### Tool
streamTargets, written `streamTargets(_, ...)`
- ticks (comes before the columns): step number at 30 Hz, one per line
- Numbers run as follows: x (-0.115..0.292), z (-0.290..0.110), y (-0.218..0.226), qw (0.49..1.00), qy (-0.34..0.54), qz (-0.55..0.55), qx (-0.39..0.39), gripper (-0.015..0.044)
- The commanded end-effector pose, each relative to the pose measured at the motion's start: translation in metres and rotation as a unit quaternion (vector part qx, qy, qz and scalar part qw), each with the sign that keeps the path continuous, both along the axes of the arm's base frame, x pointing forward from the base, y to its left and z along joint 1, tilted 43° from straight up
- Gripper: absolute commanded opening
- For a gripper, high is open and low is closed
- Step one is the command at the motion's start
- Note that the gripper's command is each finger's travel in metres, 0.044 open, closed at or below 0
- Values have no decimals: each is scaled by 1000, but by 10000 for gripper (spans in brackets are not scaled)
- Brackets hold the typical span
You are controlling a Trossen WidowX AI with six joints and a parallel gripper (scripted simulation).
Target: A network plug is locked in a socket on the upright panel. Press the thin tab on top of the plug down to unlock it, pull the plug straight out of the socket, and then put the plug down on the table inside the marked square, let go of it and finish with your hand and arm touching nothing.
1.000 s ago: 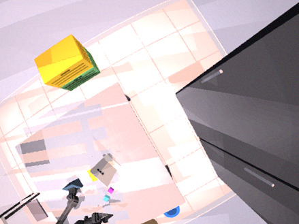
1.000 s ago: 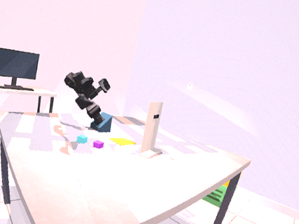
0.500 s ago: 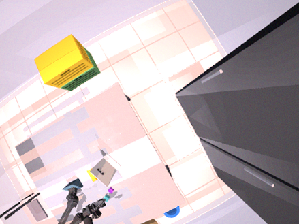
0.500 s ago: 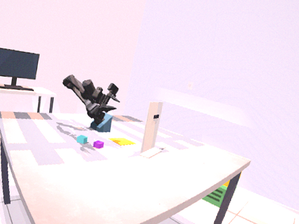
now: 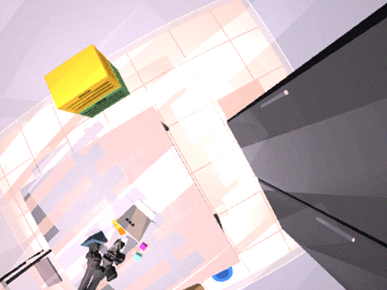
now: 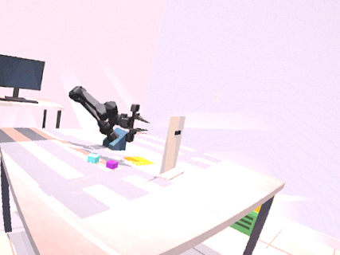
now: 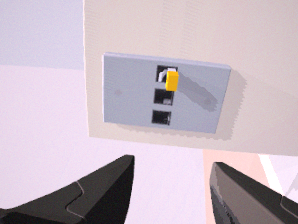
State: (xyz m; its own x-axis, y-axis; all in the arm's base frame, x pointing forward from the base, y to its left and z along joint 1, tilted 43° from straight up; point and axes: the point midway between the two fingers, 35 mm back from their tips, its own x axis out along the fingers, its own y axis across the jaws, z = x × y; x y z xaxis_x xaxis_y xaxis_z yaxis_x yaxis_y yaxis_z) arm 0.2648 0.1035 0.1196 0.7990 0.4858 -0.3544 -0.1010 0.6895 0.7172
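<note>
The cream upright panel (image 7: pixel 166 16) (image 6: pixel 172 145) (image 5: pixel 135 221) stands on the table. In the wrist view it carries a grey socket plate (image 7: pixel 133 92) with three sockets in a column. The yellow plug (image 7: pixel 172 82) sits in the top socket. My gripper (image 7: pixel 172 168) (image 6: pixel 146 127) (image 5: pixel 117 243) is partly open and empty. It points at the panel from a distance, with its fingers below the plate in the wrist view. The marked square (image 6: pixel 138 160) (image 5: pixel 119 227) is a yellow-orange patch on the table between the gripper and the panel's foot.
A cyan cube (image 6: pixel 93 158) (image 5: pixel 137 257) and a magenta cube (image 6: pixel 111 164) (image 5: pixel 143 246) lie on the table near the square. A blue wedge (image 6: pixel 118 140) stands under the arm. A monitor (image 6: pixel 17 73) stands on a side table. A yellow crate (image 5: pixel 85 80) sits on a green crate.
</note>
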Motion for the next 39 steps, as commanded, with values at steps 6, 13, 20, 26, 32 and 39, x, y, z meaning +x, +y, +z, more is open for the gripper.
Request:
streamTargets(6,5,-5,5,1000,11,3,11,156)
streamTargets(13,20,-6,10,1000,11,3,11,156)
streamTargets(20,36,-10,16,1000,10,3,11,156)
streamTargets(26,49,-15,22,1000,10,3,11,156)
streamTargets(32,54,-17,23,1000,10,3,11,156)
streamTargets(39,61,-17,26,1000,10,3,11,156)
